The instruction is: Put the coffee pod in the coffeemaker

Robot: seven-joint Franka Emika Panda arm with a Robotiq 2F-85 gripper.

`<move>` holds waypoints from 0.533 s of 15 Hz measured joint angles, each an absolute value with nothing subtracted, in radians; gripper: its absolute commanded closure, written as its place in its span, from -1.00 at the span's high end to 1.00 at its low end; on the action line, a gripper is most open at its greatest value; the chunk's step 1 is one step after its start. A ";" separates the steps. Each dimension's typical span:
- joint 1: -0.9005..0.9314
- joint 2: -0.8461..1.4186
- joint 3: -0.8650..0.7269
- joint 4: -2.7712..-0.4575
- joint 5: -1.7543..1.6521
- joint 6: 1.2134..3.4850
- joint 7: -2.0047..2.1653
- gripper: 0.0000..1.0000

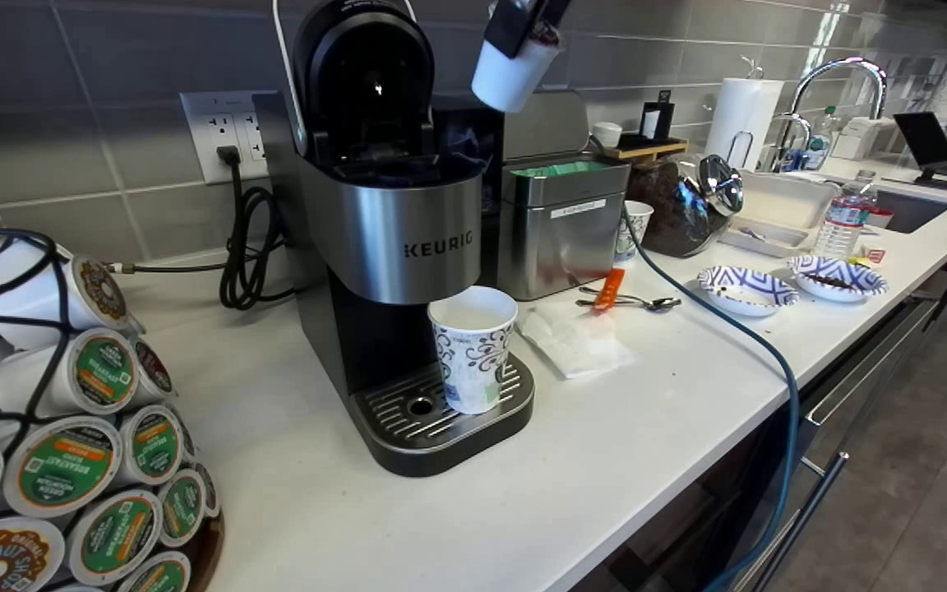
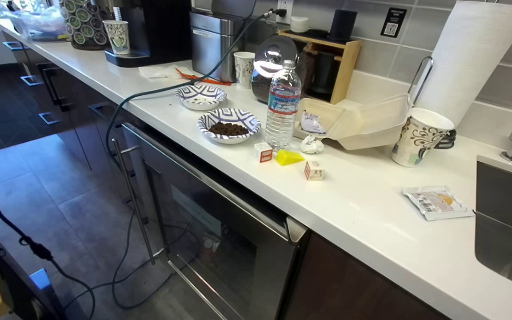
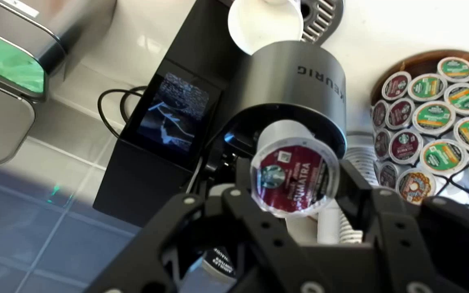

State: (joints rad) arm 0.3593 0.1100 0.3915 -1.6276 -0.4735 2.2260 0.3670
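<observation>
The coffee pod (image 1: 516, 76) has a white cup body and a dark red foil lid marked Sumatra, which shows in the wrist view (image 3: 295, 179). My gripper (image 1: 527, 29) is shut on the pod and holds it tilted in the air, above and to one side of the coffeemaker (image 1: 408, 238) in an exterior view. The coffeemaker's lid (image 1: 367, 74) is raised and its pod opening is exposed. In the wrist view the pod overlaps the opening behind the steel front (image 3: 287, 77). The gripper and pod are out of the exterior view that shows the coffeemaker's dark side (image 2: 162, 31).
A patterned paper cup (image 1: 473, 349) stands on the drip tray. A pod basket (image 3: 434, 57) full of pods stands beside the machine. A steel bin (image 1: 564, 222) with a raised lid is on its far side. A power cord (image 1: 247, 247) hangs by the outlet.
</observation>
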 measured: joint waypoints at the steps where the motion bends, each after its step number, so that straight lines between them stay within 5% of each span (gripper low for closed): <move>1: 0.378 0.144 0.391 -1.579 -0.474 2.158 0.367 -0.43; 8: 0.533 0.353 0.324 -1.302 -0.546 2.055 0.368 -0.43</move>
